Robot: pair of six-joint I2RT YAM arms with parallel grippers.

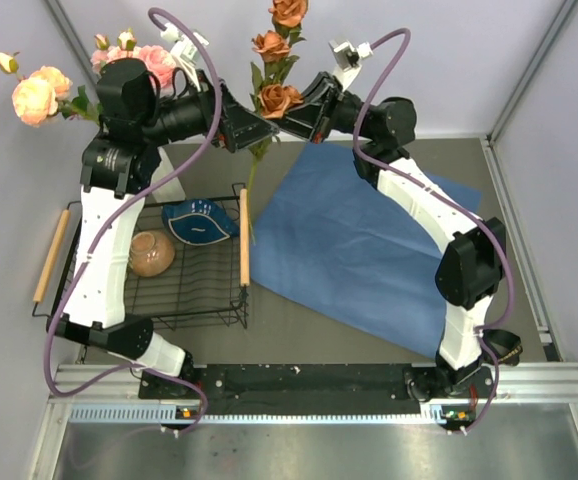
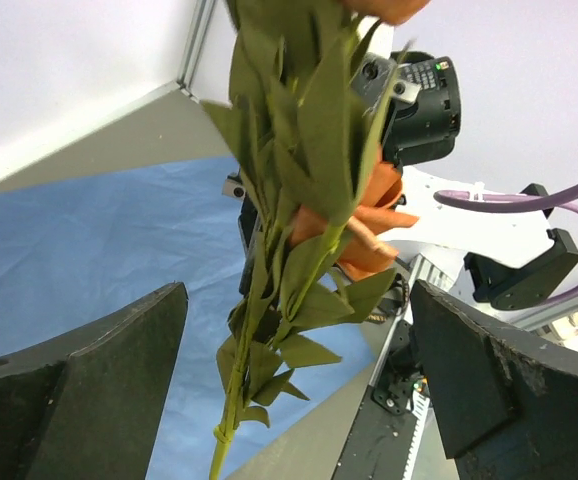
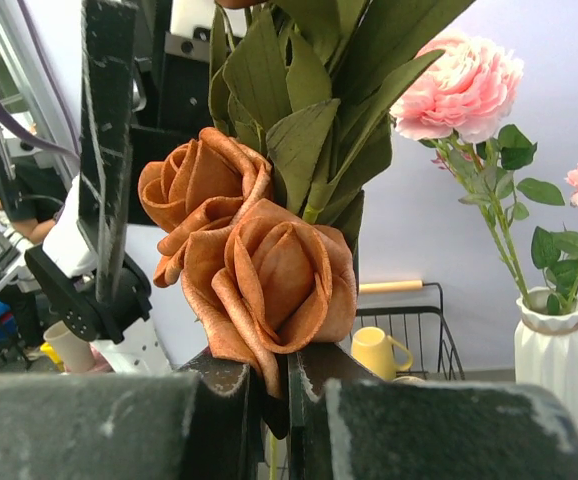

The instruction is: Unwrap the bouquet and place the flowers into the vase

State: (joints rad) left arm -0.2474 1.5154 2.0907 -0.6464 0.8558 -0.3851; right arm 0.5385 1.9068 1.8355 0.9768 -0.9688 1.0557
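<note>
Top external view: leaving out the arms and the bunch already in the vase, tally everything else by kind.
Rust-orange blooms: 3
Blue paper sheet: 1
Wire rack: 1
Blue dish: 1
Brown bowl: 1
Total: 7

Black wire rack (image 1: 209,305) on the left of the grey table (image 1: 309,340), with a wooden handle (image 1: 51,255) on each side. In it we see a blue dish (image 1: 201,222) and, just beside it, a brown bowl (image 1: 151,253). In the right wrist view a yellow cup (image 3: 377,352) shows against the rack's wires; we cannot tell whether it stands inside.
</note>
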